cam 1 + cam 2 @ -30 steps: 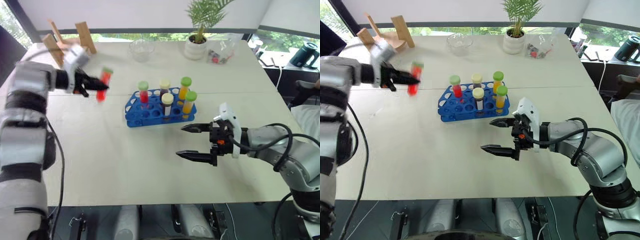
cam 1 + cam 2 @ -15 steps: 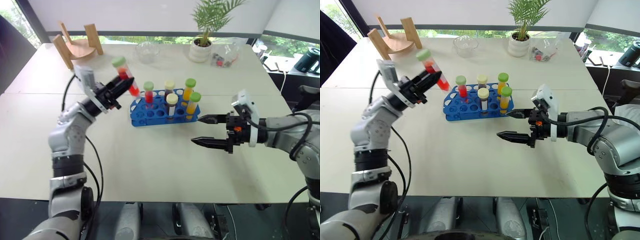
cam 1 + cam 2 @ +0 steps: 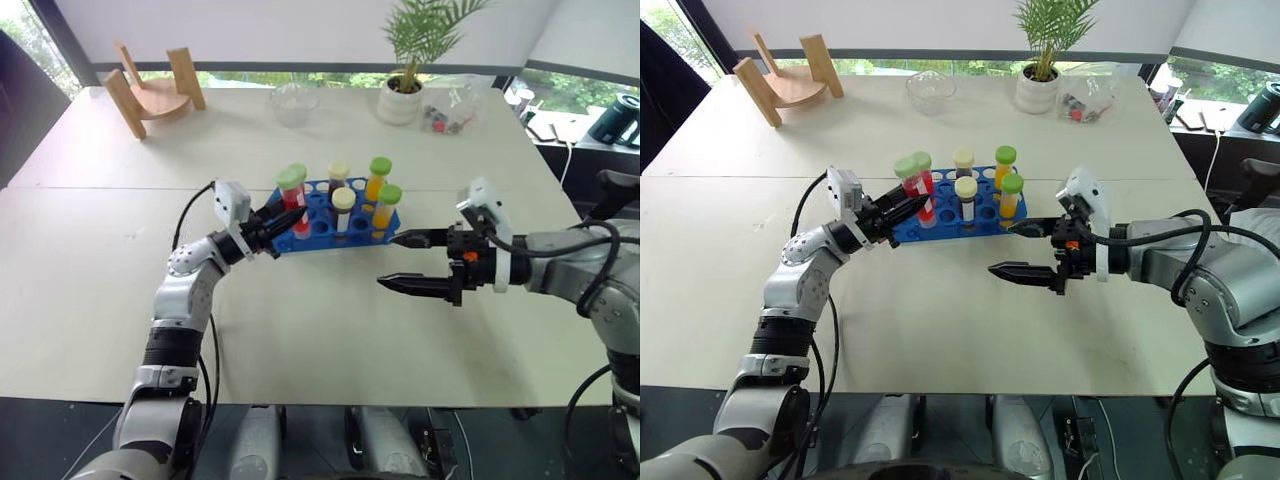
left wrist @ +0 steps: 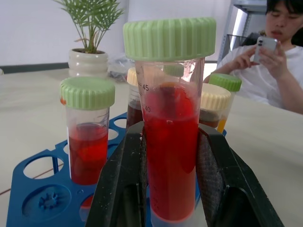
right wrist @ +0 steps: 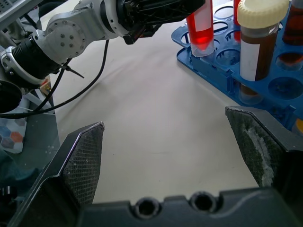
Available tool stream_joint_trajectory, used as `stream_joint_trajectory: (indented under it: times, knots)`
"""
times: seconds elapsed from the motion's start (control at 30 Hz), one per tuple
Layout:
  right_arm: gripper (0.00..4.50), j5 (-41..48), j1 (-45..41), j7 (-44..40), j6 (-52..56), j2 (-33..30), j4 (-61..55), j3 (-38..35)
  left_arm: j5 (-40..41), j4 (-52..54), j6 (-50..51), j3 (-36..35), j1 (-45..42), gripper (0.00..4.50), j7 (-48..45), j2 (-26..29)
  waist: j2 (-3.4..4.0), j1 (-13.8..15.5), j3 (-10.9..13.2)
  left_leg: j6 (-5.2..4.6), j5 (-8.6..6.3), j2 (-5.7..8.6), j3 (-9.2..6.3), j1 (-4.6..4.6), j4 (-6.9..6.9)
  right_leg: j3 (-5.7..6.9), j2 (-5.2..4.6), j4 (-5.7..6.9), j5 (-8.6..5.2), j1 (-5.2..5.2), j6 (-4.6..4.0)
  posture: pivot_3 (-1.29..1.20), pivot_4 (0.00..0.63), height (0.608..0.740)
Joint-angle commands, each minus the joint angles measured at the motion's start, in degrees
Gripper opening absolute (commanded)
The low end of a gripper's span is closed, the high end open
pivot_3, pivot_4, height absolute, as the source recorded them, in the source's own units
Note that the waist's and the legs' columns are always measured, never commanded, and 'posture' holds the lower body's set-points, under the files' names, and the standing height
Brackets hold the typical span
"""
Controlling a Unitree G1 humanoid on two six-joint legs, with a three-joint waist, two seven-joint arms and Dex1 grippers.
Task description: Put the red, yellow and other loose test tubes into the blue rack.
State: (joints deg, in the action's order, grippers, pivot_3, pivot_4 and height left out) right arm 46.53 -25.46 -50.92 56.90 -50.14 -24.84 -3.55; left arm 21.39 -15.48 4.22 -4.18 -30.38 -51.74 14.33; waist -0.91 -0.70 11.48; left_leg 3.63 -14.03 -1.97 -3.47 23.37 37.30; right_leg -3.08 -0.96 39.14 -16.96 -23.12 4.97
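My left gripper (image 3: 283,218) is shut on a bright red test tube (image 3: 292,200) with a green cap, held nearly upright. The tube's lower end (image 5: 201,23) is at a corner hole of the blue rack (image 3: 340,238), at the rack's left end. I cannot tell if it is inside the hole. Both fingers (image 4: 120,189) clamp the tube (image 4: 170,142) from its sides. Several capped tubes stand in the rack: red (image 4: 87,142), dark with cream cap (image 5: 258,42), and yellow (image 3: 376,180). My right gripper (image 3: 390,260) hangs open and empty just right of the rack, pointing left.
At the table's far side stand a wooden stand (image 3: 155,90), a glass bowl (image 3: 290,100), a potted plant (image 3: 405,95) and a plastic bag (image 3: 445,105). A seated person with a phone (image 4: 265,61) is beyond the table's right end.
My left gripper has carried the red tube right from above the table's left part to the rack's left corner, turning it more upright. The right gripper has stayed put.
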Motion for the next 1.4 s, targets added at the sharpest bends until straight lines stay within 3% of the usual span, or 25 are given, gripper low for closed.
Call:
stream_joint_trajectory:
  times: [0.03, 0.67, 0.9, 0.93, 1.13, 1.3, 1.4]
  knots:
    - [4.50, 1.9, 1.1, 0.8, -0.3, 0.6, -2.1, -2.6, -1.4, -1.2, -2.7, 0.8, -1.0, 0.84, -0.3, 0.6, 0.00, 0.0, 0.0, 0.00, 0.00, 0.00, 0.00, 0.00, 0.00, 0.00, 0.00, 0.00, 0.00, 0.00, 0.00, 0.00, 0.150, 0.740]
    - [4.50, 2.9, 4.1, 3.8, -0.8, 2.6, -3.2, -3.2, -3.6, -8.7, -9.6, 1.0, -4.0, 0.84, 0.5, 1.7, 0.02, -0.1, 0.0, 0.00, 0.00, -0.01, -0.01, -0.01, -0.04, 0.00, 0.03, 0.00, 0.00, -0.01, 0.00, 0.00, 0.150, 0.740]
    - [4.50, 2.7, 4.4, 3.8, -1.1, 3.0, -3.0, -2.6, -4.0, -9.6, -9.2, 0.5, -4.7, 4.30, -1.5, 5.2, 0.02, -0.2, 0.0, 0.00, 0.00, -0.01, -0.02, -0.02, -0.07, 0.00, 0.04, -0.01, 0.00, -0.01, 0.00, 0.00, 0.150, 0.740]
    - [4.50, 2.6, 4.4, 3.7, -1.2, 3.0, -2.9, -2.5, -3.8, -9.3, -8.2, 0.6, -4.9, 4.48, -1.8, 5.9, 0.02, -0.1, 0.0, 0.00, 0.00, -0.01, -0.02, -0.02, -0.07, 0.00, 0.04, -0.01, 0.00, -0.01, 0.00, 0.00, 0.150, 0.740]
    - [4.50, 2.9, 7.2, 1.3, -1.3, 0.6, -2.7, -4.5, 1.9, 11.4, 10.5, 0.1, 4.2, 4.48, -6.2, 17.7, 0.03, -0.5, 0.0, 0.00, 0.00, -0.05, 0.00, -0.01, -0.17, -0.02, 0.04, -0.09, -0.01, -0.04, -0.01, 0.00, 0.150, 0.740]
    - [4.50, 2.3, 11.4, -3.6, -2.0, -3.3, 0.6, -6.3, 6.4, 25.9, 22.2, -3.9, 19.3, 4.48, -12.0, 32.7, 0.06, -0.5, 0.0, -0.01, -0.01, -0.12, 0.03, -0.02, -0.28, -0.03, 0.06, -0.12, -0.07, -0.09, -0.10, 0.00, 0.150, 0.740]
    - [4.50, 0.0, 12.4, -5.9, -3.9, -4.7, 3.0, -5.0, 7.3, 30.2, 24.8, -6.4, 28.5, 4.48, -14.2, 38.2, 0.07, -0.4, 0.0, -0.01, -0.02, -0.14, 0.10, -0.05, -0.25, -0.04, 0.04, -0.15, -0.12, -0.07, -0.20, 0.00, 0.150, 0.740]
